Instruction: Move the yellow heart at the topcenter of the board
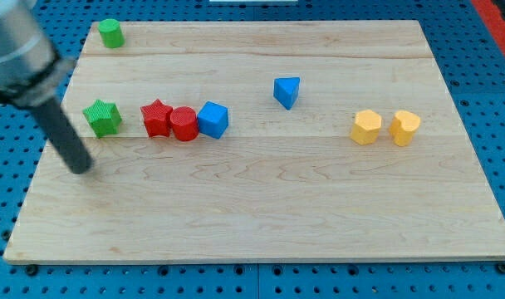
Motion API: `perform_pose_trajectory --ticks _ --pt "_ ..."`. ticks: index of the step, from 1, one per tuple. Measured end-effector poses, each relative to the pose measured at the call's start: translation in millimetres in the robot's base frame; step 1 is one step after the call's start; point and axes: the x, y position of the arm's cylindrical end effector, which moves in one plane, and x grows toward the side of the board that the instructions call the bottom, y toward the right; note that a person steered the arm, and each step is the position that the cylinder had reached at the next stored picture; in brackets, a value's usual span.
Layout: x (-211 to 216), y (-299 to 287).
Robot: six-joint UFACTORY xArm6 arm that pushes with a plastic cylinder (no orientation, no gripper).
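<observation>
The yellow heart [405,127] lies at the view's right, mid-height on the wooden board [261,216]. A yellow hexagon-like block [366,127] sits just to its left, close but apart. My tip [83,169] rests on the board at the view's left, far from both yellow blocks, just below and left of the green star [102,117].
A red star [156,118], a red cylinder [183,124] and a blue cube [213,120] stand touching in a row left of centre. A blue triangular block [286,91] sits above centre. A green cylinder [111,33] is at the top left corner.
</observation>
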Motion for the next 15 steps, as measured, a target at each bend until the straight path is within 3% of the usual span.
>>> perform_pose_trajectory --ticks 1,2,3,4,5,6,8,9,10,12,13,14,15 --pt "0.4 73.1" --pt "0.4 210.0" --pt "2.2 293.1" --pt "1.6 324.2" --pt "1.8 324.1" --pt "26.2 359.5" --pt "35.6 401.2" --pt "5.3 436.9" --pt "-37.7 435.9" --pt "-147.7 359.9" --pt "-89.1 400.6" --pt "-62.0 362.1" --pt "-120.1 344.9"
